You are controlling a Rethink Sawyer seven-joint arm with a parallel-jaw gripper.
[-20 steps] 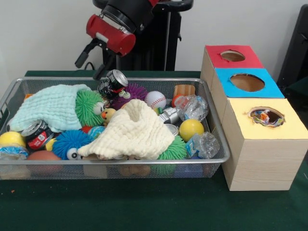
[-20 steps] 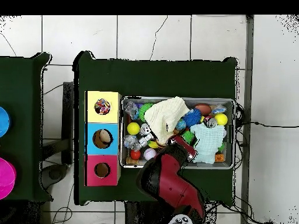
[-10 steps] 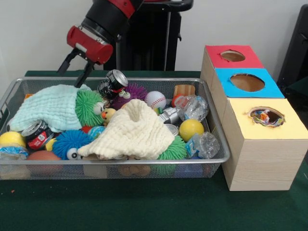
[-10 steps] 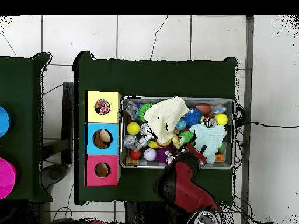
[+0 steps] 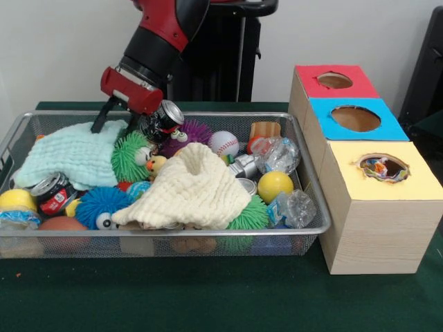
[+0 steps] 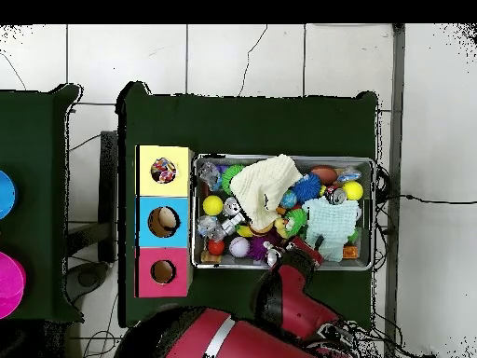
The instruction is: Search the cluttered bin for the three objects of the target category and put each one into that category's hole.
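Gripper (image 5: 119, 122) lowered at the far side of the wire bin (image 5: 315, 228), jaws spread and holding nothing.

The jaws stand open: one dark finger (image 5: 101, 117) rests at the mint cloth (image 5: 73, 153), the other drops beside the black can (image 5: 161, 120), which sits tilted on the purple spiky ball (image 5: 188, 133). The green spiky ball (image 5: 131, 155) lies just below the gripper. A second can, red and black (image 5: 52, 193), lies at the bin's left near a yellow ball (image 5: 16, 200). The cream cloth (image 5: 192, 187) covers the bin's centre, with a baseball (image 5: 223, 143) behind it. The box (image 5: 360, 228) stands beside the bin on the green surface (image 5: 208, 297), with a red hole (image 5: 335, 80), a blue hole (image 5: 356, 118) and a yellow hole (image 5: 383, 167). In the overhead view the gripper (image 6: 296, 246) is at the bin's edge.
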